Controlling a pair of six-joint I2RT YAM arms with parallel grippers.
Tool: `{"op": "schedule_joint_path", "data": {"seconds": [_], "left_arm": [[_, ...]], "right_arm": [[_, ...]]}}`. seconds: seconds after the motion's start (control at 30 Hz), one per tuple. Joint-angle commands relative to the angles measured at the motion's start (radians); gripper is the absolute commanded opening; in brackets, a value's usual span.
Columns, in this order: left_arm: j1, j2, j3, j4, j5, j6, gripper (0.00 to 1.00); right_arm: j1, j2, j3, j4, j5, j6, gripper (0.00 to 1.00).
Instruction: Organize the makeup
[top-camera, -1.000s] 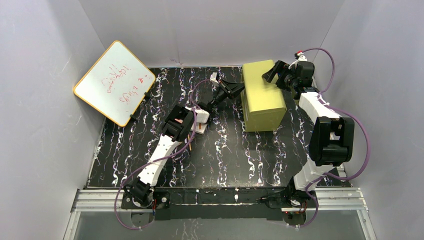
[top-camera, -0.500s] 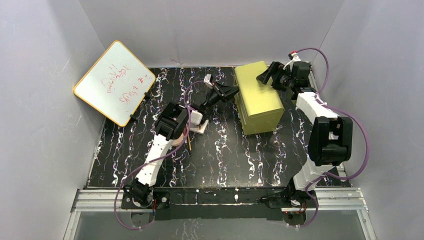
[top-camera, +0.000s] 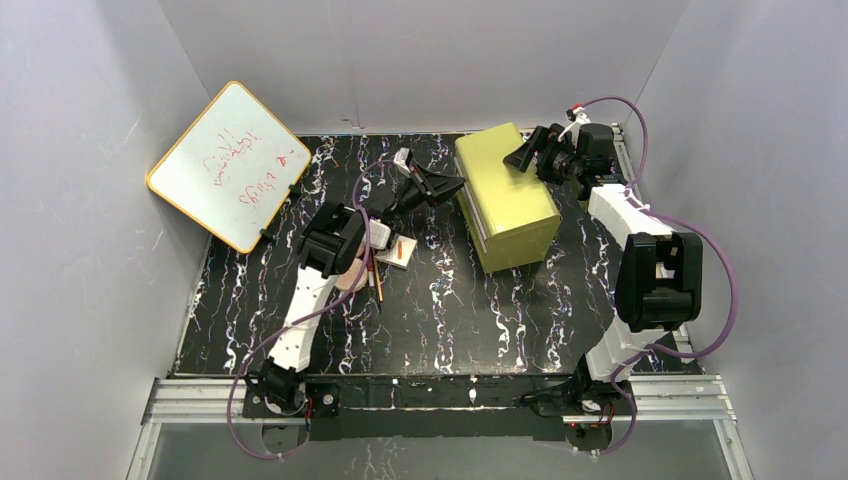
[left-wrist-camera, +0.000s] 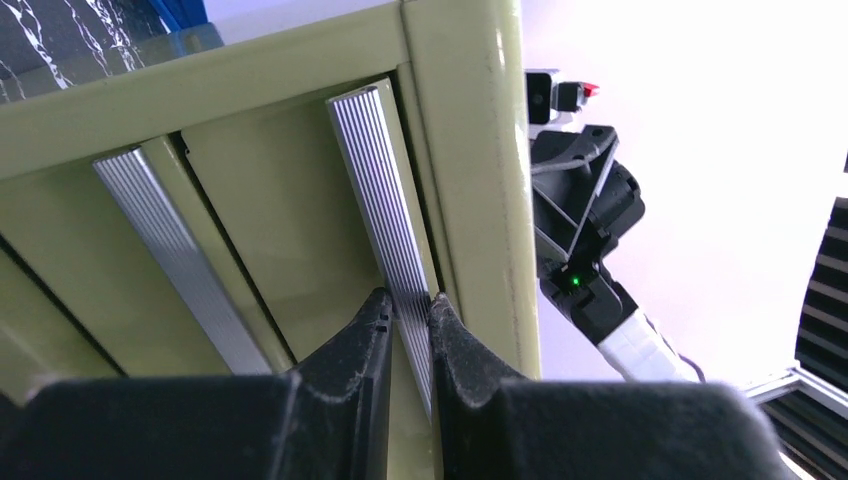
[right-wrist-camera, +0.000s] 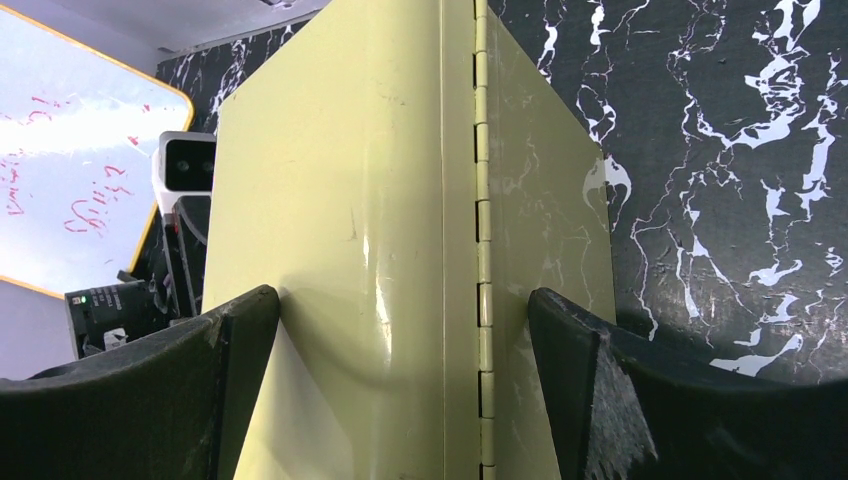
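My left fingers are nearly closed, pinching the ribbed silver handle of one drawer part-way along it, pads only just over the strip. Outward from there is the yellow-green drawer box, at about 2 o'clock from table centre and sitting skewed. My right fingers are spread wide across its back by the hinge, one on each side, coming in from 3 o'clock. The drawer looks shut, so this is the opening step, early in the job. The makeup is all out on the table at 8 o'clock from the box: white palette near the centre, pencil sticks just beside my left forearm. I can make out a peach disc, partly hidden by that forearm. Risks: the thin grip slips off the ribs when I pull, or the whole box drags and twists instead of the drawer sliding if the right hand doesn't steady it. Pulling back, my left arm could sweep the sticks.
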Motion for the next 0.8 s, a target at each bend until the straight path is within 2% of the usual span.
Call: {"op": "schedule_joint_path", "data": {"seconds": [0.0,0.3,0.77], "left_arm": [[0.124,-0.056,-0.061,0.219,-0.014,0.079,0.0],[0.212,-0.056,-0.105,0.218,0.038,0.076,0.0],[0.236,-0.12,-0.205,0.219,0.095,0.096,0.0]], "right_arm": [[-0.002,0.046,-0.034,-0.164,-0.009,-0.056,1.0],[0.0,0.052,-0.027,-0.168,-0.028,-0.071,1.0],[0.0,0.057,-0.025,-0.162,-0.043,-0.069,1.0]]}}
